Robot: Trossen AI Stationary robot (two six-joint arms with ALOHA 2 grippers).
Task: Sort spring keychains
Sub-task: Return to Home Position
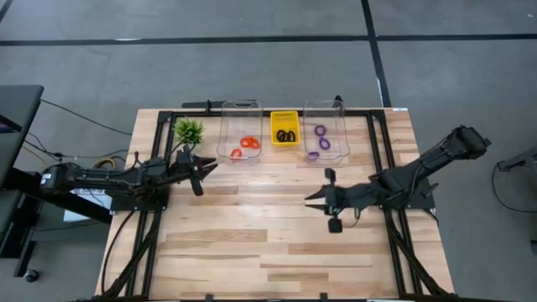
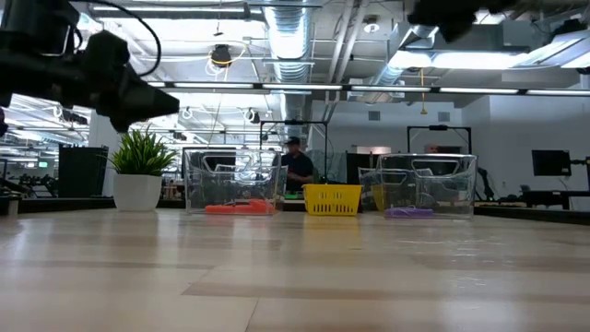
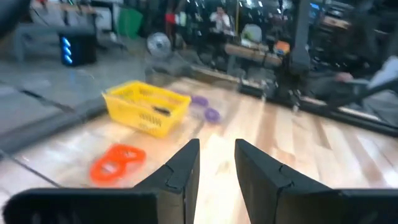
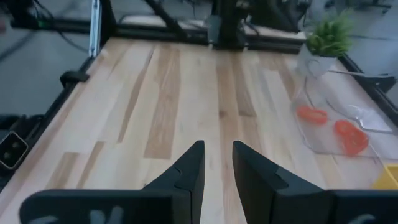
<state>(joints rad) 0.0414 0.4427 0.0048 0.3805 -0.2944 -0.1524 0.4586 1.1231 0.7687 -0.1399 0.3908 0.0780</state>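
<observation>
The spring keychains lie in three containers at the table's far edge. Red ones (image 1: 245,145) rest on the floor of the left clear bin (image 1: 239,109). Black ones (image 1: 286,135) lie in the yellow basket (image 1: 284,117). Purple ones (image 1: 320,137) lie in the right clear bin (image 1: 325,107). My left gripper (image 1: 208,166) hovers near the left bin, its fingers a narrow gap apart and empty (image 3: 217,144). My right gripper (image 1: 309,198) hovers over the table's middle right, also narrowly open and empty (image 4: 217,144).
A small green plant (image 1: 188,132) in a white pot stands left of the left clear bin, close to my left gripper. Bare wooden tabletop (image 1: 268,243) stretches from the bins to the near edge. A black frame (image 1: 382,159) runs along the table's sides.
</observation>
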